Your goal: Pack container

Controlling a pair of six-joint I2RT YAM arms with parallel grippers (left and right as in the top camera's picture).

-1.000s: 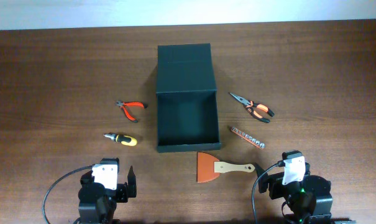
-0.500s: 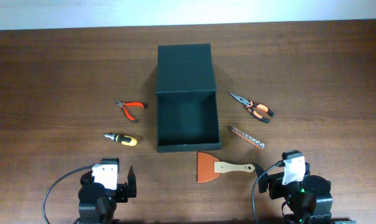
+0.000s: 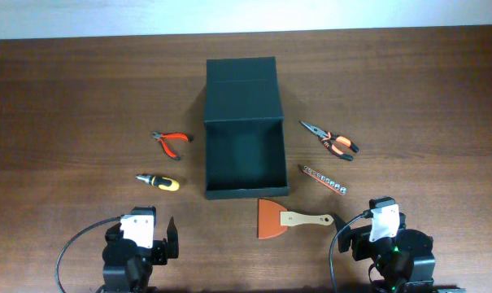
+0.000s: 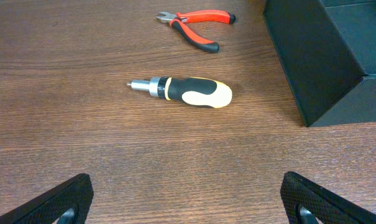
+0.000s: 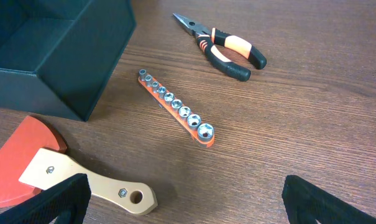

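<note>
The dark green container (image 3: 247, 192) stands open at the table's middle, its flap lid (image 3: 241, 88) laid back behind it. Left of it lie red cutters (image 3: 171, 142) and a black-and-yellow screwdriver (image 3: 159, 181). Right of it lie orange-black pliers (image 3: 331, 141) and an orange socket rail (image 3: 324, 180). A scraper (image 3: 290, 218) with an orange blade lies in front. My left gripper (image 4: 188, 208) is open and empty, short of the screwdriver (image 4: 184, 91). My right gripper (image 5: 188, 208) is open and empty, just right of the scraper's handle (image 5: 91, 183).
The container's corner wall shows at the right in the left wrist view (image 4: 312, 68) and at the top left in the right wrist view (image 5: 82, 68). Both arms sit at the table's near edge. Bare wood surrounds the tools.
</note>
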